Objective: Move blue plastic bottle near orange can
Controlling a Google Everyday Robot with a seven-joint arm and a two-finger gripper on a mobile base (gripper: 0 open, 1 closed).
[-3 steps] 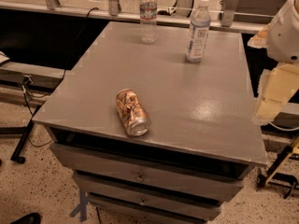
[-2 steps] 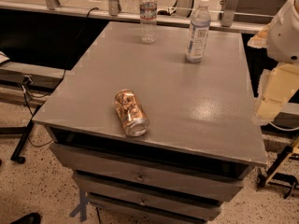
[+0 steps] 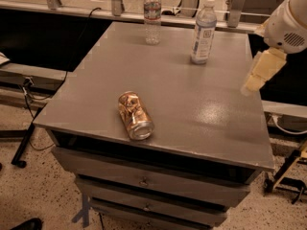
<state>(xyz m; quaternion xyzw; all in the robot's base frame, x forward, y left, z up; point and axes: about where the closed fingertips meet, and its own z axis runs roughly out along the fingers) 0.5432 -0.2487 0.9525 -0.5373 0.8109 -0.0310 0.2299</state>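
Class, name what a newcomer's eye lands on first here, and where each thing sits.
A dented orange-copper metal can lies on its side near the front edge of the grey table. A wide bluish plastic bottle stands at the back. The cream gripper hangs by the right edge.

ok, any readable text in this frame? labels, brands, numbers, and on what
Nothing legible.
Blue plastic bottle: label print too blurred.
Slim clear bottle: label band unreadable.
Orange can: pattern only, no letters readable.
Gripper, at the table's right edge: no markings.
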